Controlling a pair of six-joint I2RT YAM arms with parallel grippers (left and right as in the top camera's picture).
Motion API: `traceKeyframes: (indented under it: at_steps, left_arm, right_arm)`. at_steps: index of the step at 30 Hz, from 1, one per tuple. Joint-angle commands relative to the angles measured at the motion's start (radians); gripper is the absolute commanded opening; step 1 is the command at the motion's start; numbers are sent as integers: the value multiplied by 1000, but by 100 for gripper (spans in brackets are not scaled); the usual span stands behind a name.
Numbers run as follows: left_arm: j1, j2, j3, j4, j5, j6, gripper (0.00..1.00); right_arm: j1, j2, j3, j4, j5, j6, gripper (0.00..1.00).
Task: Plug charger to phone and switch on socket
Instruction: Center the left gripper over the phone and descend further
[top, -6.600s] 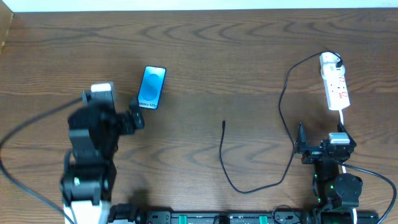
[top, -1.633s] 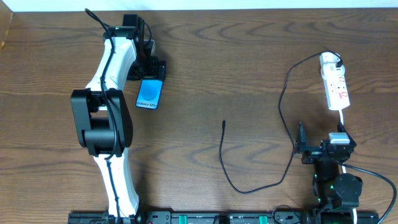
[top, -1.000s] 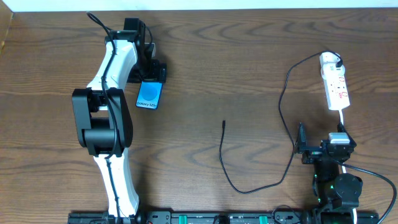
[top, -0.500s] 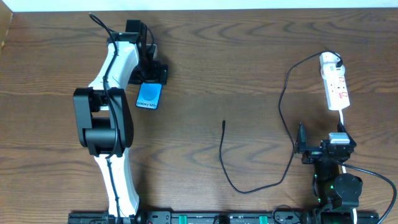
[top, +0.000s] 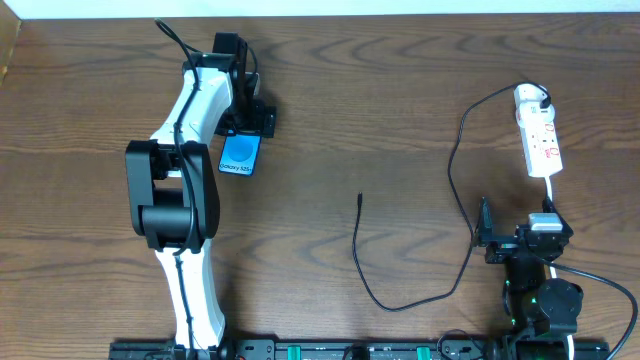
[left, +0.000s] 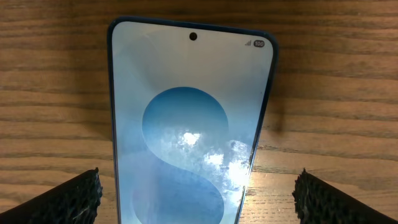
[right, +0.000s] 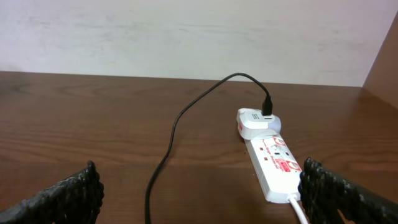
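Seeing phone (top: 241, 157) flat on table (top: 400, 80), screen lit, left of centre. Got left gripper (left: 202, 199) over its far end, fingers spread wide, one each side of the phone, clear of its edges, gripping nothing. Got right gripper (right: 202, 196) raised near the right front edge, fingers wide too, empty, facing the power strip (top: 541, 143). Seeing cable (right: 186, 110) plugged into white adapter (top: 528, 97) at the strip's far end, looping across the table. Seeing connector tip (top: 360, 200) loose mid-table, well apart from phone. Can't read the switch state.
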Motion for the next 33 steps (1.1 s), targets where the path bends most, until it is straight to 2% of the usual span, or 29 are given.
traceKeyframes:
  at_steps: [1, 14, 33]
  left_arm:
    - [5, 13, -13, 5, -17, 7, 98]
    - [5, 13, -54, 68, -35, 7, 98]
    - [4, 13, -89, 68, -35, 11, 98]
  right_arm:
    - [-6, -6, -1, -5, 8, -8, 99]
    - [-6, -6, -1, -5, 8, -8, 99]
    - [-6, -6, -1, -5, 8, -8, 99]
